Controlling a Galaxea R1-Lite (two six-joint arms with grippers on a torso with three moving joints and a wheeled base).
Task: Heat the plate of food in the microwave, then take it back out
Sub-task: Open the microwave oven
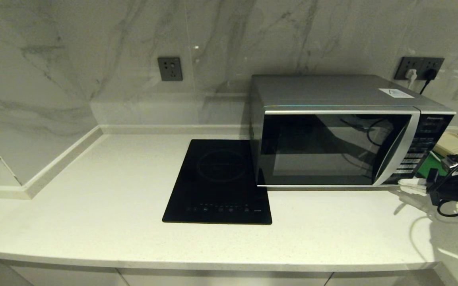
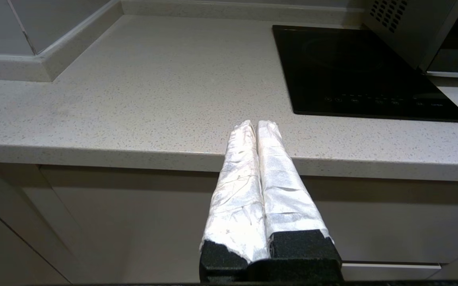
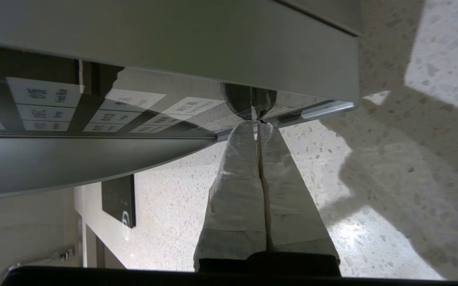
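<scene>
The silver microwave (image 1: pixel 332 131) stands at the back right of the counter with its dark glass door closed. My right gripper (image 1: pixel 400 182) is shut, and its white-wrapped fingertips touch the bottom right corner of the microwave's front, just under the button keypad (image 1: pixel 416 155). In the right wrist view the right gripper (image 3: pixel 257 124) meets its own reflection on the glossy panel below the keypad (image 3: pixel 54 107). My left gripper (image 2: pixel 256 124) is shut on nothing and parked higher than the counter top, in front of the counter edge. The plate of food is out of view.
A flat black induction cooktop (image 1: pixel 219 182) lies left of the microwave. A beige tray (image 1: pixel 457 145) and something green (image 1: pixel 445 169) sit behind my right arm. Wall sockets (image 1: pixel 420 67) with plugged cables are behind the microwave. A raised ledge (image 1: pixel 54 167) borders the counter's left.
</scene>
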